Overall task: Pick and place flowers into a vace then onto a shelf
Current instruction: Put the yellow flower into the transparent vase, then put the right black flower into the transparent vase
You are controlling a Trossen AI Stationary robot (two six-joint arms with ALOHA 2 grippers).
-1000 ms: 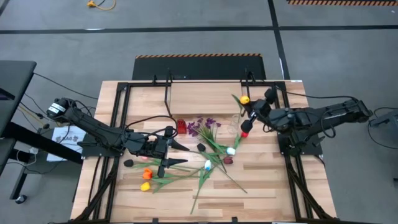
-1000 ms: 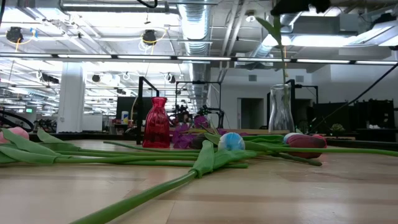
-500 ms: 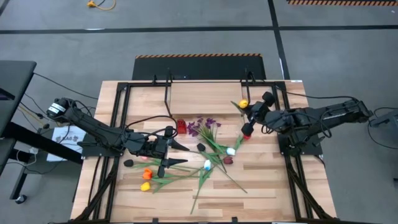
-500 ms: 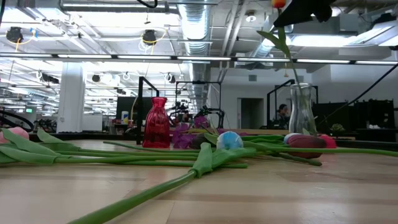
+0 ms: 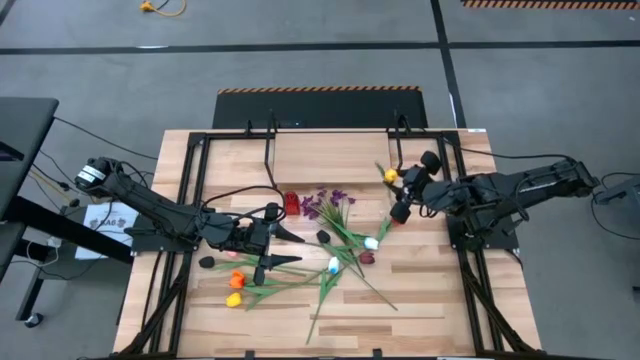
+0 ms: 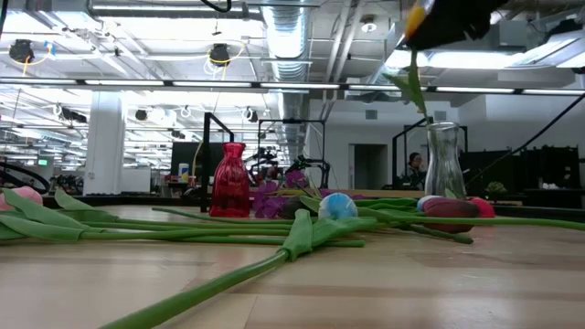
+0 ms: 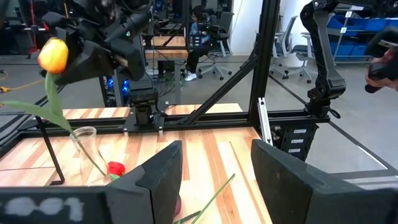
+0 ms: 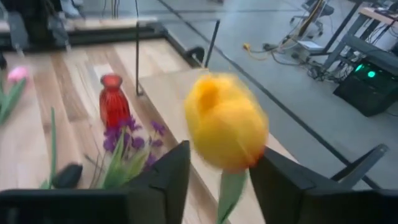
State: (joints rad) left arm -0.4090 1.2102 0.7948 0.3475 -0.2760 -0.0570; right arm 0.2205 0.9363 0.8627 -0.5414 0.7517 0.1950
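A yellow tulip (image 8: 225,127) stands with its stem in the clear glass vase (image 6: 444,164), its bloom (image 6: 416,18) high above the rim. My right gripper (image 8: 219,158) is open right below the bloom, one finger on either side of the stem (image 8: 229,193). Several more flowers (image 5: 340,255) lie on the table's middle, a red tulip (image 7: 115,168) beside the vase. The shelf (image 5: 330,155) stands at the table's far side. My left gripper (image 5: 295,248) hovers open over the flowers, holding nothing. My right gripper's fingers stand apart, slanting down around the yellow tulip's stem (image 8: 229,193) just under the bloom. I cannot tell whether a finger touches the stem. The stem runs down into the clear vase (image 7: 84,146), and the tulip stands nearly upright.
A red vase (image 5: 291,203) stands left of a purple sprig (image 5: 330,205). Orange and yellow tulips (image 5: 235,290) lie near the left arm. Black frame posts (image 5: 195,200) run along both sides of the table, and shelf legs (image 5: 270,150) stand at the far side.
My right gripper has tipped downward above the clear vase. The yellow tulip has sunk with it, its bloom lower and its stem deeper in the vase. The clear vase has shifted a little toward the table's right edge.
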